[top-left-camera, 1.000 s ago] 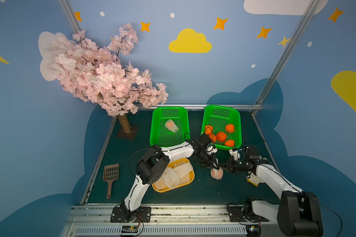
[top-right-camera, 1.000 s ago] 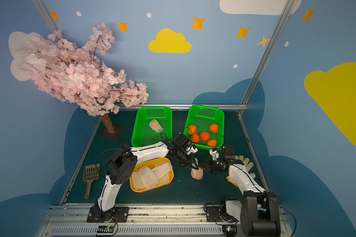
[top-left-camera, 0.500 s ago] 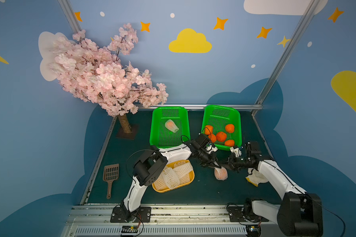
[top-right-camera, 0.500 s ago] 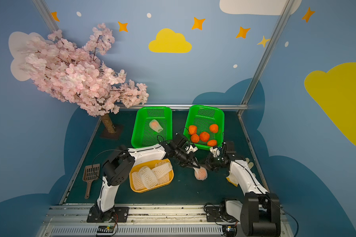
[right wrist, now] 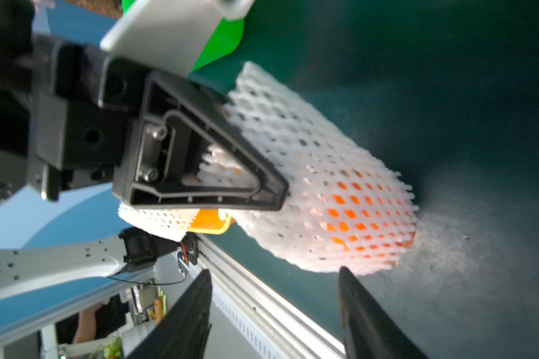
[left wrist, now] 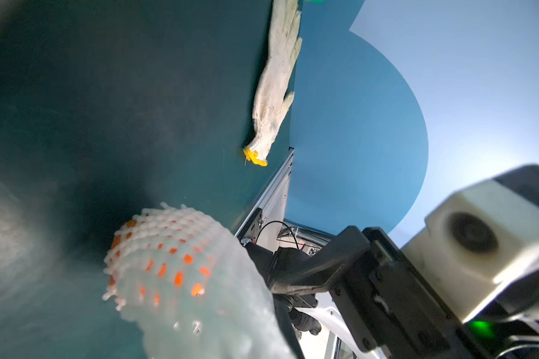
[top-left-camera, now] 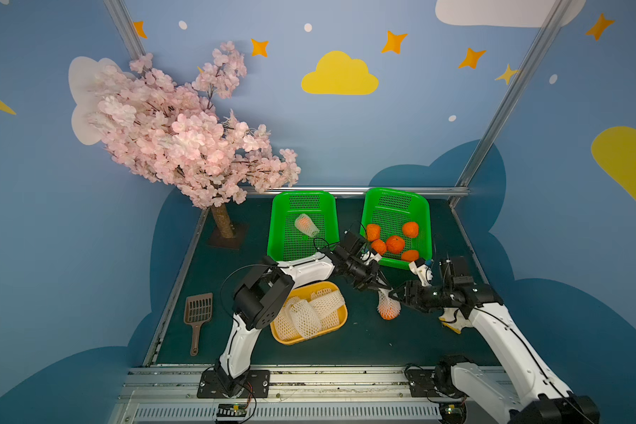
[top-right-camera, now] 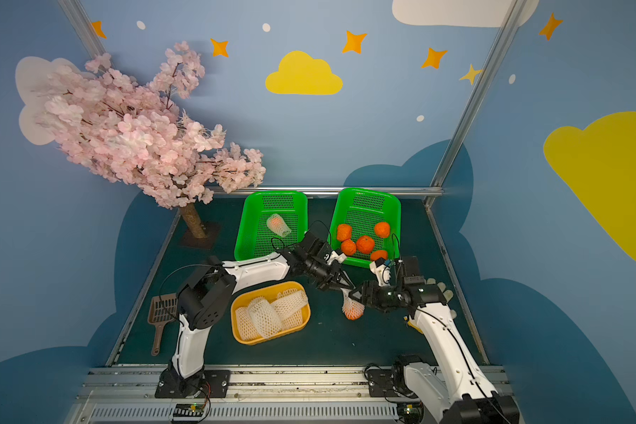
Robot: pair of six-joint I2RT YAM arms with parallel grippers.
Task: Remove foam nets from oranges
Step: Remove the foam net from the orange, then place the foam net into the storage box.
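The left gripper (top-left-camera: pixel 380 288) is clamped tight on the top end of one net (top-left-camera: pixel 385 301). The net hangs down over the mat (top-left-camera: pixel 364 341) with one orange (top-left-camera: pixel 389 313) inside, at its bottom. The right gripper (right wrist: pixel 274 279) sits just beside that net with its jaws partly open. There are two green baskets. The right basket (top-left-camera: pixel 425 220) holds five bare oranges (top-left-camera: pixel 394 244), and the left basket (top-left-camera: pixel 275 220) holds one netted orange (top-left-camera: pixel 305 224). One yellow tray (top-left-camera: pixel 344 314) holds the empty nets (top-left-camera: pixel 309 315), perhaps four, though the heap is hard to count.
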